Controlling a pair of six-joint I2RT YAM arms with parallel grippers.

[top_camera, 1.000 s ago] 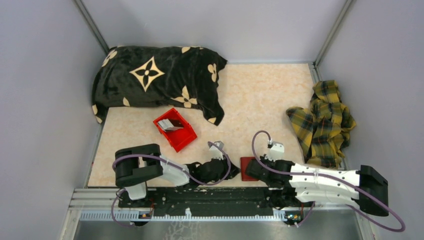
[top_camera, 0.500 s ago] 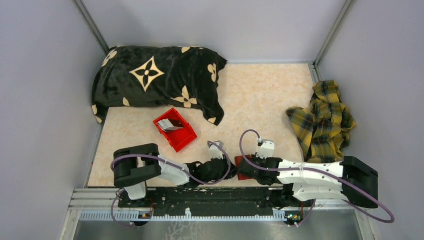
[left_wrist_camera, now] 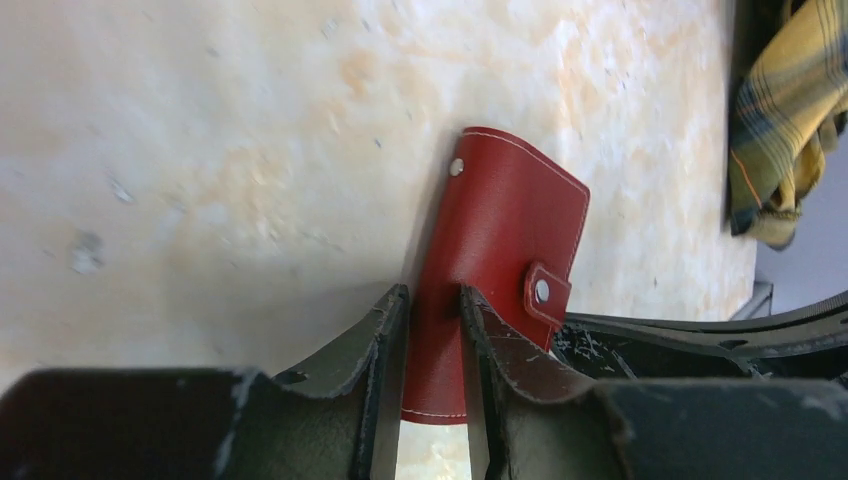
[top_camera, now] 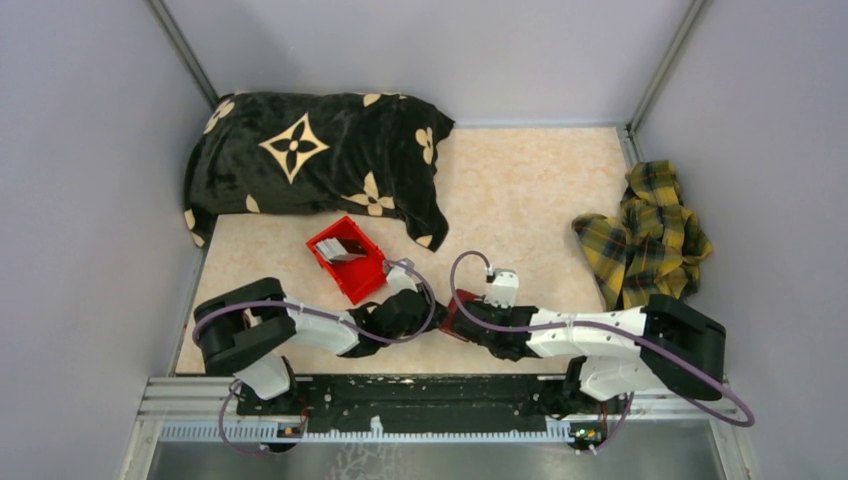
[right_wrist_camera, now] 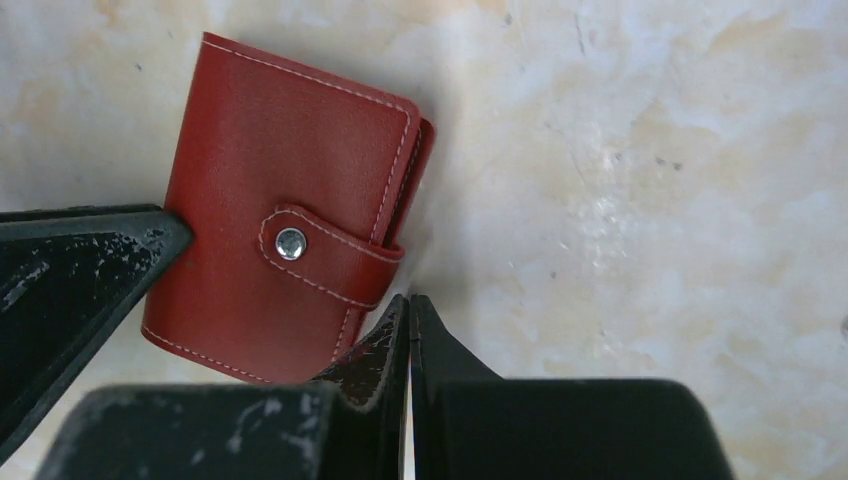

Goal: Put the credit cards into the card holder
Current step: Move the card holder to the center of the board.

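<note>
Dark-red leatherette card holder [left_wrist_camera: 510, 220], snap tab fastened, front-centre of beige marbled table [top_camera: 520, 190], nr its near edge. L gripper [left_wrist_camera: 433, 300] clamps the long spine side in a narrow grip. R gripper [right_wrist_camera: 408, 305], tips pressed together, sits at the long edge by the tab. Grey credit cards [top_camera: 345, 250] lie apart in red bin [top_camera: 368, 277], back-left.

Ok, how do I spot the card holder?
On the beige table, look near the front edge, just right of the bright red bin. The card holder is the small dark-red folded wallet with pale stitching and a snapped tab, whereas the bin is an open plastic box.
</note>
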